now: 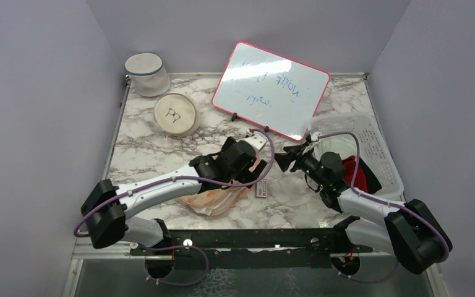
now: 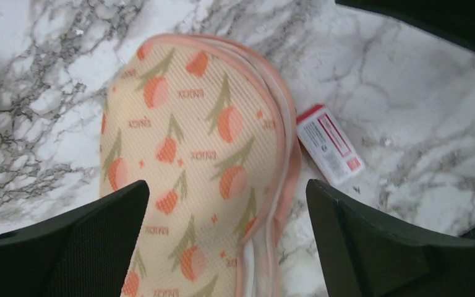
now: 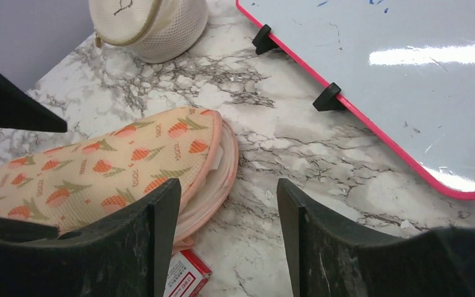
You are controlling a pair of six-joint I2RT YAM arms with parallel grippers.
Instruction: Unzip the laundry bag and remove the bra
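The laundry bag (image 1: 213, 201) lies flat on the marble table, partly under my left arm. In the left wrist view its mesh (image 2: 266, 247) has pinkish zipper edging along the right side, and the peach fabric (image 2: 192, 142) with red and green print is the bag itself. The edging looks closed. My left gripper (image 2: 226, 204) is open just above the bag, one finger over the mesh and one over bare table; it also shows in the top view (image 1: 242, 168). My right gripper (image 3: 229, 204) is open and empty beside the bag's rounded end (image 3: 213, 179); it also shows in the top view (image 1: 284, 159).
A red-and-white box (image 2: 329, 143) lies by the bag's edge. A whiteboard (image 1: 271, 90) leans at the back. A white basket (image 1: 371, 145) with a red cloth (image 1: 354, 170) stands at the right. A round cream disc (image 1: 176, 114) and a mesh cylinder (image 1: 146, 74) sit at the back left.
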